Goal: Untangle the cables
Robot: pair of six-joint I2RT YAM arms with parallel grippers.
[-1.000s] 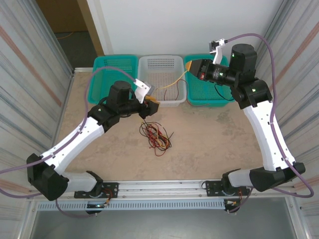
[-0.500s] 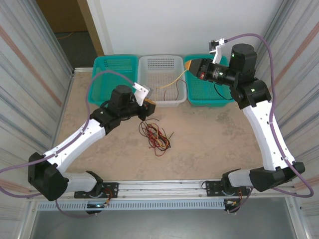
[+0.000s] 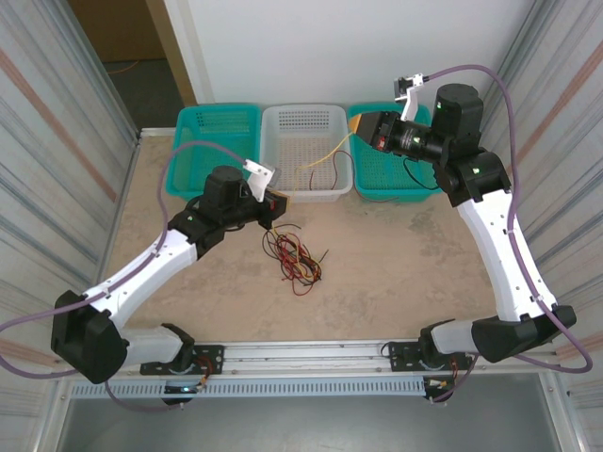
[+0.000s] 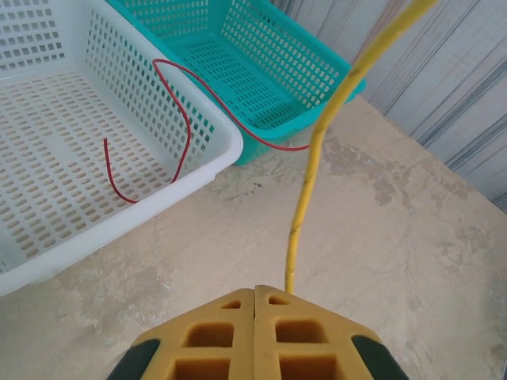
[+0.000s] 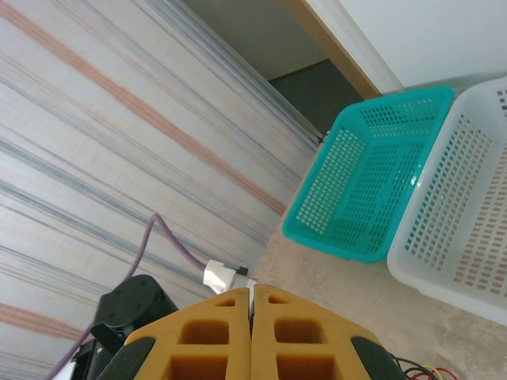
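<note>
Back from white basket (image 4: 222,146) goes my left claw (image 4: 255,291), pressed together on yellow cable (image 4: 305,190) to hold strand clear of tangle. My right claw (image 5: 252,291), above basket's right rim, pressed together, seemingly pinching far end. Remaining cables (image 3: 294,256) heaped just before basket.
</note>
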